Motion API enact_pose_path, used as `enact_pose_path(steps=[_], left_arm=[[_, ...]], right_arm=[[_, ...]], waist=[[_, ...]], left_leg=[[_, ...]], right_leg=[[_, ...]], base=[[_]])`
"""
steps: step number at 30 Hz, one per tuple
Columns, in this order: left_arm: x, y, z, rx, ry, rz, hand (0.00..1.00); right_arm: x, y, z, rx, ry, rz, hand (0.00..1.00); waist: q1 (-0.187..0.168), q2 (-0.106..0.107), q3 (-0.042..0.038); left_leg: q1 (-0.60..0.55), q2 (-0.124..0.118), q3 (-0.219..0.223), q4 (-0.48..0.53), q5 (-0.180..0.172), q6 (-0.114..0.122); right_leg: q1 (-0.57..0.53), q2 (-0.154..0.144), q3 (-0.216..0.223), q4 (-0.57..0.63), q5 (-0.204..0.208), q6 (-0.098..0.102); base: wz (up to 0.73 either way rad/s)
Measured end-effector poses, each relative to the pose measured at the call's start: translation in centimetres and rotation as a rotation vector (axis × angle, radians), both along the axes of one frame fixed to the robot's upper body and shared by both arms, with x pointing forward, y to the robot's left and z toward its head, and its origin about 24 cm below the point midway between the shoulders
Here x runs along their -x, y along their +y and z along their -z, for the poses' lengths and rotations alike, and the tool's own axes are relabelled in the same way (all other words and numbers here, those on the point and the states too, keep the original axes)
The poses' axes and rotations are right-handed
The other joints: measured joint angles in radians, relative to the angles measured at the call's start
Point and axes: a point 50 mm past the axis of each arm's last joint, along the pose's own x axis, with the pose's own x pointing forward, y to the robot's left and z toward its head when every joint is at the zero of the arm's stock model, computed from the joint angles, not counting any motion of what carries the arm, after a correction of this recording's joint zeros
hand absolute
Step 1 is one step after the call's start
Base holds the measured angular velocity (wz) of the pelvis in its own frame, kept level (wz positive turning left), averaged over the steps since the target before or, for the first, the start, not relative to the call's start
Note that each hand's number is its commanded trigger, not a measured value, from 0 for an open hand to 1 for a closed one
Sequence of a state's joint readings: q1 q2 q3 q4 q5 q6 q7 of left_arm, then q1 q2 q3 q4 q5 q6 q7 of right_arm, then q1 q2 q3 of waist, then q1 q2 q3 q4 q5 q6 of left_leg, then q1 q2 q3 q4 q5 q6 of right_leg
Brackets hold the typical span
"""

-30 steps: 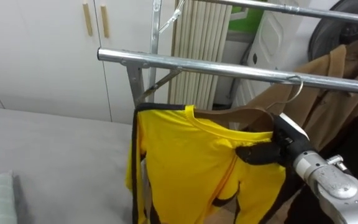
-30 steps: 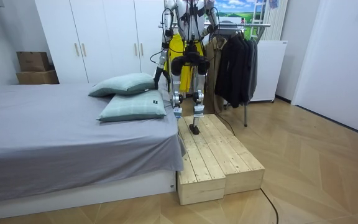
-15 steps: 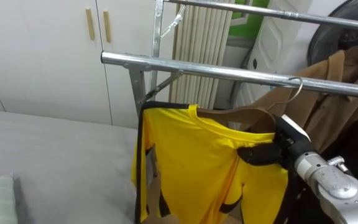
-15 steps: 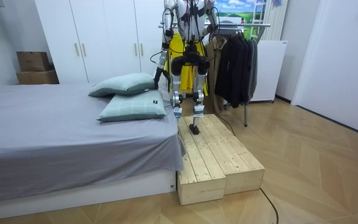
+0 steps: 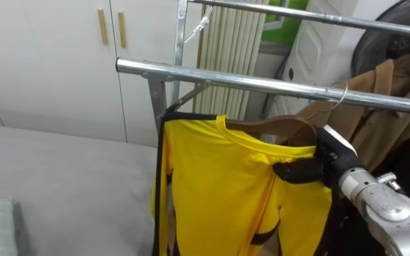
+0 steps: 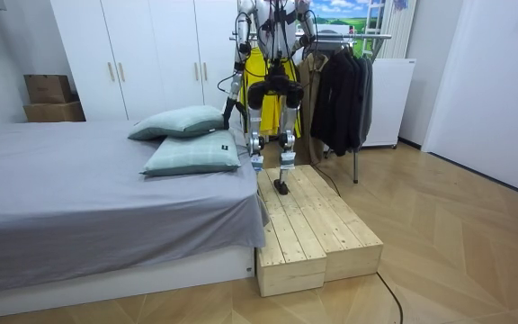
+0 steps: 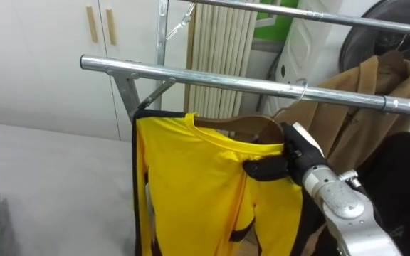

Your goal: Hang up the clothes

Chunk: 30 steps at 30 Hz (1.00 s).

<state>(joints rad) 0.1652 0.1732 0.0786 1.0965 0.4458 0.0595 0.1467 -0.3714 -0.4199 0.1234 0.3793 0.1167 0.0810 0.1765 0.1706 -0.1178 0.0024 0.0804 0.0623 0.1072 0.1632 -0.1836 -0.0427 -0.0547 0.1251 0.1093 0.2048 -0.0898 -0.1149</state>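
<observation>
Yellow shirt (image 5: 219, 185): soft, light, likely slippery; draped on a wooden hanger (image 5: 276, 126), its hook at the metal rail (image 5: 226, 77) above the fingers. Right hand (image 5: 308, 171): fingers clenched round the hanger's shoulder, cloth beneath. Best held by the stiff hanger.

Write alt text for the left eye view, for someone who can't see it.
The robot's right hand grips the shoulder of a yellow black-trimmed shirt on a brown wooden hanger, whose metal hook sits at a silver metal clothes rail. A tan coat hangs on the rail to the right; white wardrobe doors stand behind.
</observation>
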Motion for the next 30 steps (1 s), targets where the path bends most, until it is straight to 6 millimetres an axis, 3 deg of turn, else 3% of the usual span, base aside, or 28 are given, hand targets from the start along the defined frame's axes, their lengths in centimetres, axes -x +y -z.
enact_pose_path(steps=[12, 17, 30], left_arm=[[0.2, 0.0, -0.1, -0.001, -0.004, 0.0, 0.0], [0.1, 0.0, -0.2, -0.001, -0.018, 0.004, 0.0], [0.2, 0.0, -0.1, 0.011, -0.007, 0.002, 0.0]], right_arm=[[0.0, -0.4, -0.4, 0.015, -0.004, -0.005, 1.0], [0.0, -0.9, -0.5, 0.002, -0.007, 0.013, 1.0], [0.1, -2.3, 0.6, -0.015, 0.063, 0.036, 1.0]], waist=[[0.001, -0.01, 0.0023], [0.001, -0.011, 0.0103], [0.0, -0.013, 0.0112]], left_leg=[[0.002, 0.0, 0.0, 0.0, 0.0, 0.0], [0.001, -0.002, -0.011, 0.0, 0.0, 0.0], [0.001, -0.003, -0.016, 0.0, 0.0, 0.0]], right_leg=[[0.003, 0.0, -0.001, 0.0, 0.0, 0.0], [0.002, -0.001, -0.005, -0.001, -0.002, 0.001], [0.005, -0.003, -0.007, -0.002, -0.007, -0.001]], base=[[0.0], [0.03], [0.01]])
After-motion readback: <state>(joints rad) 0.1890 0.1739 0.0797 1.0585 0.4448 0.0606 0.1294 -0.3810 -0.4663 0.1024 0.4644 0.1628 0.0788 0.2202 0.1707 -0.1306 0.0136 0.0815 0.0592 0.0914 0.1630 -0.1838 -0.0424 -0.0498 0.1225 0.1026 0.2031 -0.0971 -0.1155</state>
